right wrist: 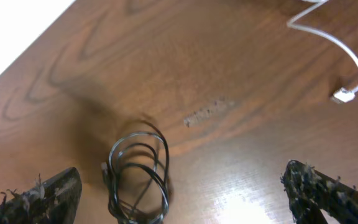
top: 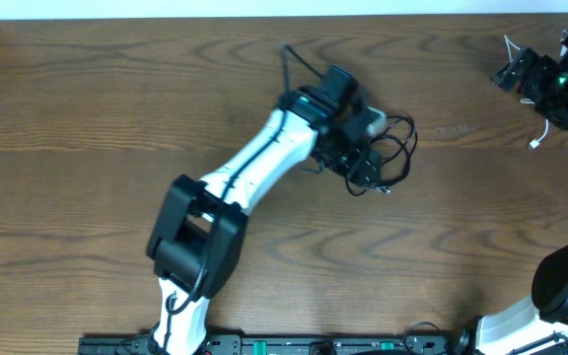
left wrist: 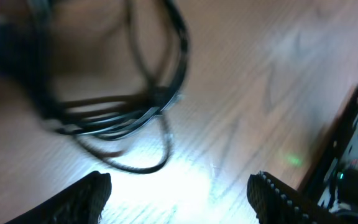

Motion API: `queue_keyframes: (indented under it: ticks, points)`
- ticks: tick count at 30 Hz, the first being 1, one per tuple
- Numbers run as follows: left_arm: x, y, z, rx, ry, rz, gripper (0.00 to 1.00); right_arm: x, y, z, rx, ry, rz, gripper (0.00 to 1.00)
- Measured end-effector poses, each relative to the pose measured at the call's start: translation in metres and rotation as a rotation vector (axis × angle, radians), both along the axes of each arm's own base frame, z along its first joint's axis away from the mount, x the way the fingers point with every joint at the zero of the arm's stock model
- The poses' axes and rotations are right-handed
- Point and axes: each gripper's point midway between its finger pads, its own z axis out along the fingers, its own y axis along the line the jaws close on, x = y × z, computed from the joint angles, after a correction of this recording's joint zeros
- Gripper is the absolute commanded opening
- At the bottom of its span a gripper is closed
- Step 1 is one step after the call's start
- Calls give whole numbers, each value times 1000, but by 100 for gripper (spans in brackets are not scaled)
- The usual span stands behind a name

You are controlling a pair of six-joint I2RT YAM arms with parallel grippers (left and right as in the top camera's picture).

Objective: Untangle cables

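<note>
The black cable lies in a small coil of loops on the wooden table, just right of centre. My left gripper is open and empty at the coil's left edge. In the left wrist view the loops lie blurred just beyond the open jaws. The white cable trails near my right gripper at the far right, its plug end on the table. The right wrist view shows the white cord, the distant black coil and my open, empty jaws.
The table's far edge runs along the top against a white surface. The right arm's base stands at the bottom right. A dark rail runs along the front edge.
</note>
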Motion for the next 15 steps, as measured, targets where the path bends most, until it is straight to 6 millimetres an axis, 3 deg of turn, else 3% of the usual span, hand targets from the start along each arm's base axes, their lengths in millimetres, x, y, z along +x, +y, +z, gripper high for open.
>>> queue_keyframes:
  ticks: [2, 5, 8, 9, 11, 13, 15]
  points:
    - [1, -21, -14, -26, -41, -46, 75, -4, 0, -3, -6, 18, 9, 97]
    - [9, -32, -45, -27, -41, -42, 72, -10, 6, -16, -17, 54, 43, 92]
    - [11, -35, -48, -29, -39, -32, 67, -15, 21, -37, -15, 91, 89, 89]
    - [11, -36, -49, -19, -50, -31, 65, -20, 29, -52, -10, 116, 108, 93]
    - [9, -40, -53, 13, -69, -20, 49, -27, 45, -71, 0, 153, 140, 98]
    - [7, -42, -55, 26, -63, -3, 35, -28, 50, -74, 2, 159, 151, 99]
    - [8, -41, -56, 34, -64, 9, 8, -26, 56, -74, 1, 153, 161, 99]
